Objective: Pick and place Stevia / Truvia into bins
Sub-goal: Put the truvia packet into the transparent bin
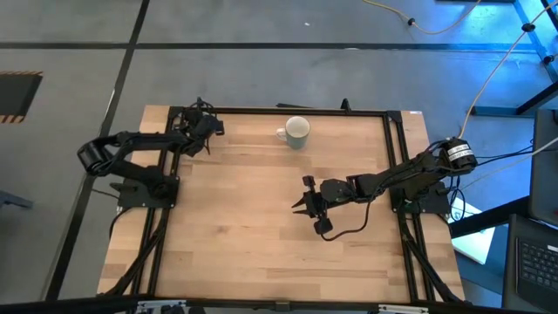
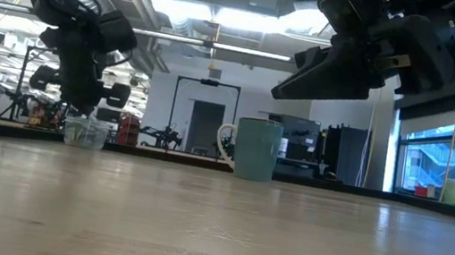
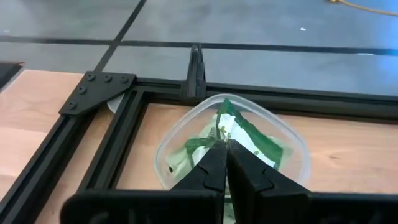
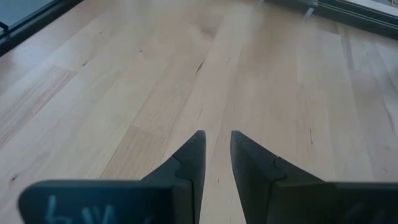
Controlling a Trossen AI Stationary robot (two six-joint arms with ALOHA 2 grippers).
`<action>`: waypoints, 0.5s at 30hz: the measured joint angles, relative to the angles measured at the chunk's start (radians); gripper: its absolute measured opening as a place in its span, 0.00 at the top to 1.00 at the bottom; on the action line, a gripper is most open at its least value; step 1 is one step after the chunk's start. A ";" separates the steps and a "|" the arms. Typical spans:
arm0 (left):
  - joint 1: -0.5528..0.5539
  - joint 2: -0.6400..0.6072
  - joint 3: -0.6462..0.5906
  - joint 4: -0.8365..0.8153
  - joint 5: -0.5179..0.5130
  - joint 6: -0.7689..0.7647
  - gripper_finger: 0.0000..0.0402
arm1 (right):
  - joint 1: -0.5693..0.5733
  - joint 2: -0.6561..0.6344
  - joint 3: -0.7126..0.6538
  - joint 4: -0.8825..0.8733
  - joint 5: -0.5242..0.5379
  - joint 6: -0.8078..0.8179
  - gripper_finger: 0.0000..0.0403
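My left gripper (image 3: 224,144) is at the table's far-left corner, pointing down into the clear plastic cup (image 3: 168,146), and is shut on a green-and-white sachet (image 3: 239,129). Other sachets (image 3: 186,155) lie in the cup. In the low view the cup (image 2: 86,134) stands on the table under that gripper (image 2: 86,109). The pale mug (image 1: 297,132) stands upright near the far edge, handle toward the left. My right gripper (image 4: 217,134) hovers over the bare middle of the table (image 1: 304,206), narrowly open and touching nothing. No loose sachets show on the table. My left gripper pinches a sachet between its two fingertips (image 3: 214,155), coming from above and pointing down into the cup. The pinched part (image 3: 225,134) is an edge or crease of the paper. The rest of the sachet reaches down among the others inside the cup.
A black metal frame (image 3: 93,155) runs along the table's edges, with a corner bracket (image 3: 99,90) right beside the cup. Both arm bases stand on the table's left (image 1: 144,187) and right (image 1: 418,201) sides. Bare wood (image 1: 261,244) spreads across the middle and near half.
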 joint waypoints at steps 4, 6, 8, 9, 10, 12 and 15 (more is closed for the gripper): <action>-0.001 0.027 0.000 0.009 -0.003 -0.001 0.99 | 0.000 0.000 0.000 0.000 0.000 0.000 0.80; 0.000 0.036 0.000 0.008 -0.011 0.001 0.99 | 0.000 0.000 0.000 -0.001 0.000 0.000 0.80; 0.000 0.038 0.000 0.008 -0.019 0.006 0.98 | 0.000 0.000 0.000 -0.001 0.000 0.000 0.80; 0.000 0.038 0.000 0.010 -0.020 0.015 0.97 | 0.000 0.000 0.000 -0.001 0.000 0.000 0.80; 0.000 0.037 0.000 0.014 -0.019 0.029 0.96 | 0.000 0.000 0.000 -0.002 0.000 0.000 0.80; 0.000 0.032 0.000 0.025 -0.020 0.048 0.92 | 0.000 0.000 0.000 -0.003 0.000 0.000 0.80; 0.000 0.032 0.000 0.035 -0.019 0.053 0.87 | 0.000 0.000 0.000 -0.006 0.000 0.000 0.80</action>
